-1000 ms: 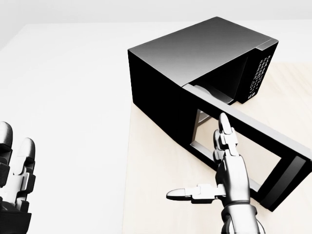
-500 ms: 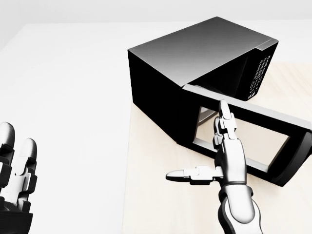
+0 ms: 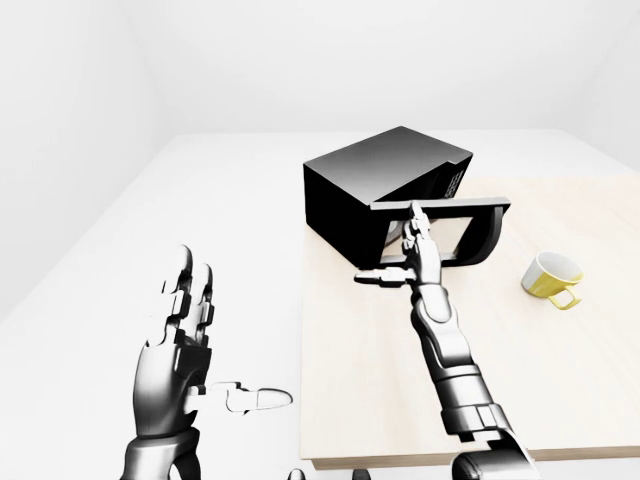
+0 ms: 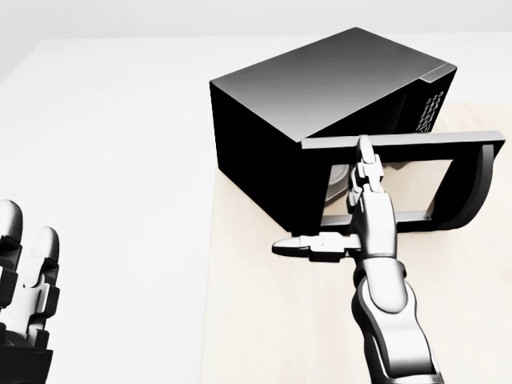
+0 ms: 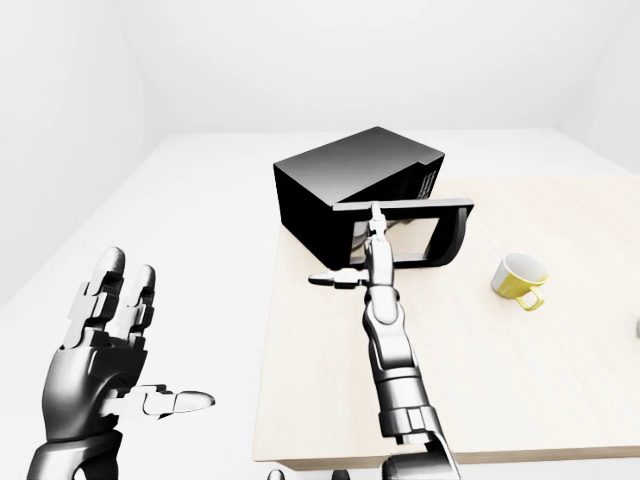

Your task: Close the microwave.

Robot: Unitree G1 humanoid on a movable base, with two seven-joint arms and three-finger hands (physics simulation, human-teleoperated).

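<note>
A black microwave (image 4: 320, 88) stands at the upper left of a pale wooden table (image 4: 264, 320). Its windowed door (image 4: 448, 180) stands partly open, swung out to the right in the head view. My right hand (image 4: 340, 212) is open, its straight fingers (image 4: 366, 164) flat against the door's outer face near the hinge side and the thumb pointing left. My left hand (image 3: 195, 345) is open and empty, held up over the white floor left of the table; it also shows at the head view's bottom left (image 4: 24, 280).
A yellow mug (image 3: 553, 277) lies on the table right of the microwave. The table's left edge (image 4: 210, 304) runs just left of my right arm, with white floor beyond it.
My right hand has pushed forward and the door has swung from wide open to partly open. The left hand has stayed put.
</note>
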